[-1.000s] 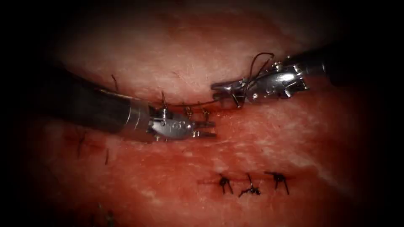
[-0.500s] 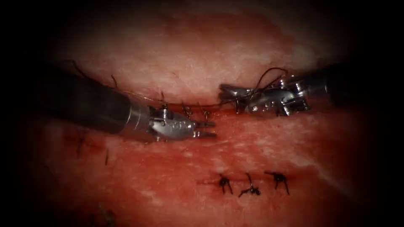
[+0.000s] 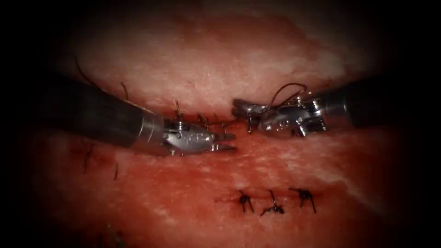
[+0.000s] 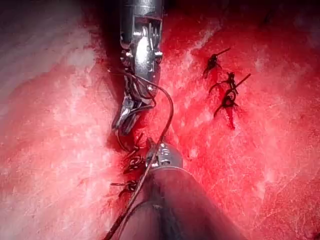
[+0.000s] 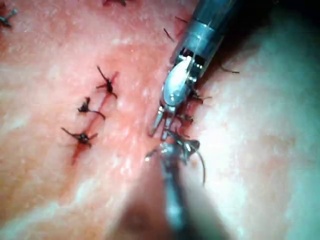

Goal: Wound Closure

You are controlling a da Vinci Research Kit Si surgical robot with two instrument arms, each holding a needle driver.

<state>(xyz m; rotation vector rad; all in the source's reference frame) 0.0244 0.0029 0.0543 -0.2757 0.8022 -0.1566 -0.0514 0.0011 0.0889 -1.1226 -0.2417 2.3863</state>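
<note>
Wound line: the horizontal cut [image 3: 206,120] in the pink-red pork-belly tissue [image 3: 257,55] runs between the two tool tips, already carrying dark knotted stitches [image 3: 202,120].
Left tool: the silver needle driver on the dark shaft [image 3: 228,142] has its jaws slightly parted and holds nothing; its tips lie just below the cut.
Right tool: the silver needle driver [image 3: 240,106] from the right has its jaws closed on the dark thread [image 3: 287,88], which arches in a loop over its wrist.
Needle: a short curved dark piece hangs beneath the right tool's jaws; whether it is the needle, I cannot tell.
Left wrist view: the thread [image 4: 167,107] loops from the right tool [image 4: 125,117] down past the left shaft.
Right wrist view: the left tool [image 5: 159,127] shows parted tips.
Surroundings: three finished dark stitches [image 3: 273,202] sit well below; red fluid [image 3: 183,193] wets the tissue.
</note>
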